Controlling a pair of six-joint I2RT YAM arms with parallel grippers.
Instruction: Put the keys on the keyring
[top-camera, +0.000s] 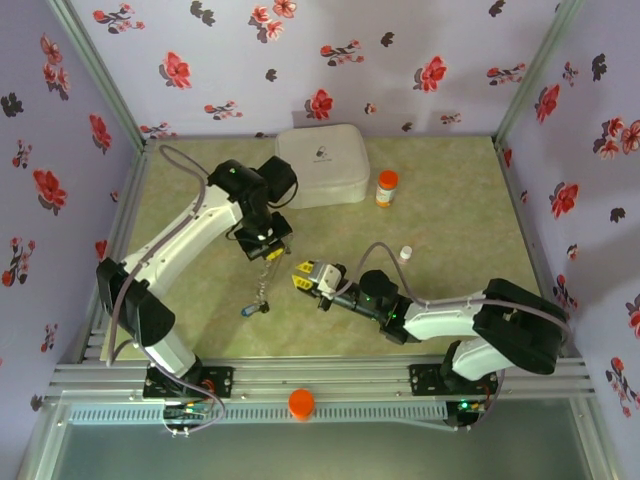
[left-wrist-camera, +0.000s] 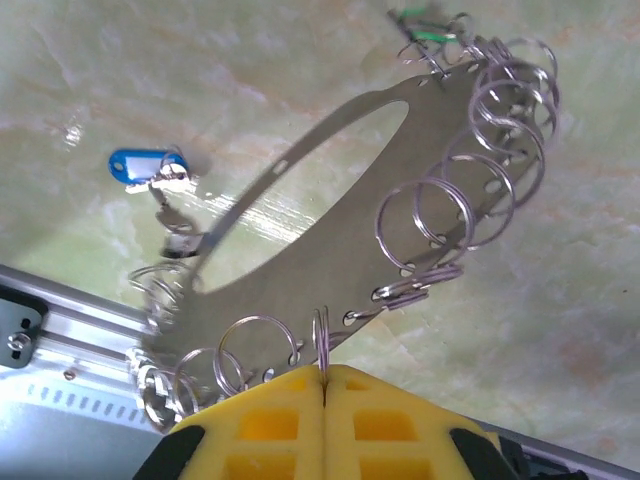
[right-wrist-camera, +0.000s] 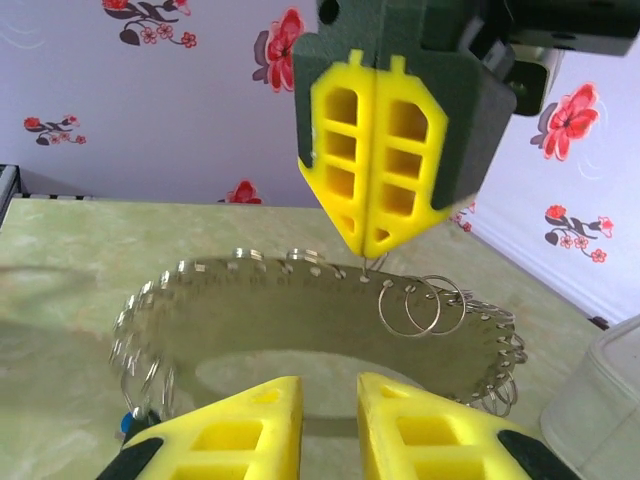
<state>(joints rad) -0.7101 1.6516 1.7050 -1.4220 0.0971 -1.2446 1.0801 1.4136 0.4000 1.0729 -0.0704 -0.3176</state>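
1. Above the middle of the surface (top-camera: 450, 220), the left claw (top-camera: 266, 243) is shut tight on one small ring of the keyring (top-camera: 261, 285). It holds the keyring up, so the loop hangs down and its low end seems to reach the surface.
2. Held this way, the flat grey loop faces the right claw (right-wrist-camera: 330, 390). The little rings stick out along its edge, where they are easy to reach.
3. The right claw sits just beside the loop, well above the surface. Its fingers are a little apart and hold nothing. I think it is placed there to grab a ring or a key.
4. A blue key (left-wrist-camera: 145, 165) lies at the low end of the loop, and a green key (left-wrist-camera: 427, 37) is at the other end. Both look hooked on, but I cannot tell for sure.
5. Open room lies between the two arms and to the right. The case (top-camera: 322, 165) and bottle (top-camera: 386, 188) stand close together at the back. A white cap (top-camera: 405, 253) lies near the right arm.
6. The rings are thin and the loop may swing, so slow moves are best. The two claws are close, so a bump is a risk.
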